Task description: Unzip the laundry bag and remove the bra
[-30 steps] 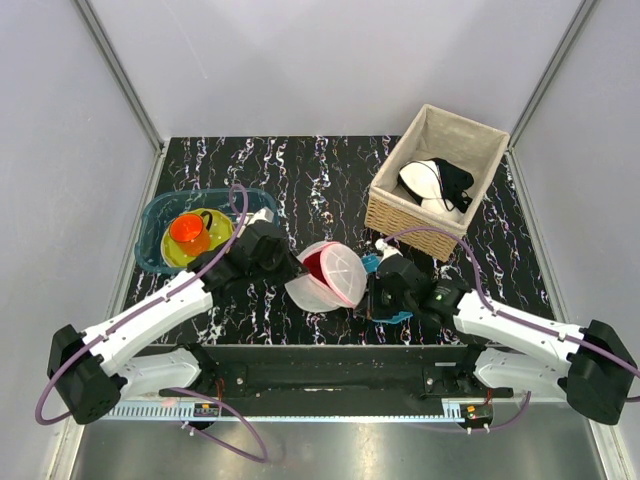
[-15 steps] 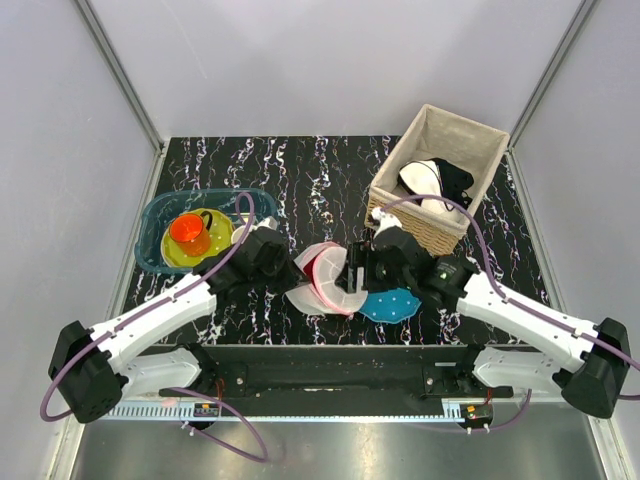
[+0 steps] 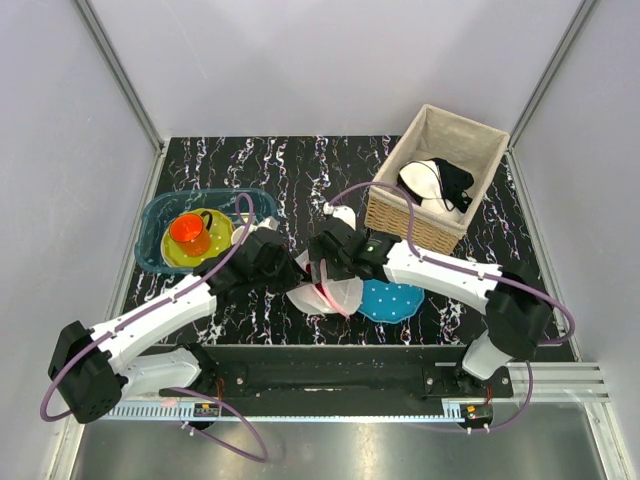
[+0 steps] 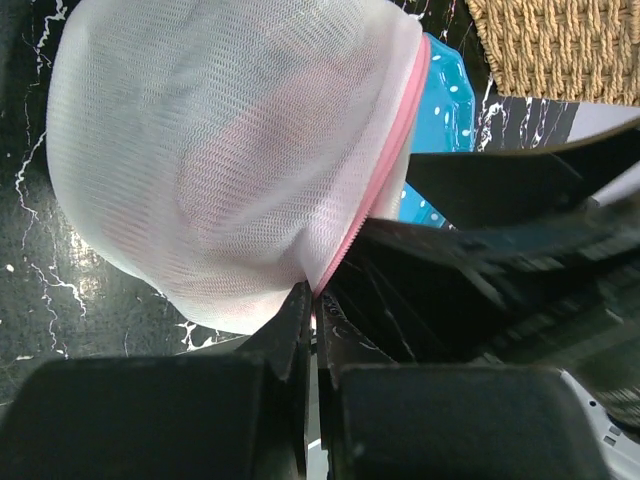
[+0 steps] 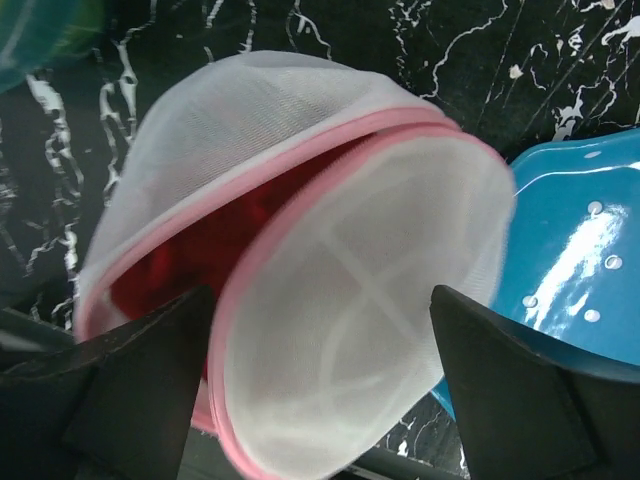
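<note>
The laundry bag [image 3: 328,292], white mesh with a pink zipper rim, lies at the table's front middle. In the right wrist view the laundry bag [image 5: 330,300] gapes along the zipper, and the red bra [image 5: 195,250] shows inside between the two disc halves. My left gripper [image 4: 312,300] is shut on the bag's pink rim at the near edge, seen from above as the left gripper [image 3: 297,278]. My right gripper [image 5: 330,385] is open directly over the bag, one finger on each side of the nearer disc half; from above the right gripper [image 3: 325,268] hangs over the bag's top.
A blue dotted plate [image 3: 395,300] lies just right of the bag, partly under it. A wicker basket [image 3: 395,215] holding a white-and-black bra [image 3: 437,182] stands at the back right. A teal basin [image 3: 155,245] with a yellow plate and orange cup [image 3: 188,232] sits left.
My right gripper went from shut to wide open and swung left from beside the blue plate to over the bag. The bag sagged lower. The left gripper kept its grip.
</note>
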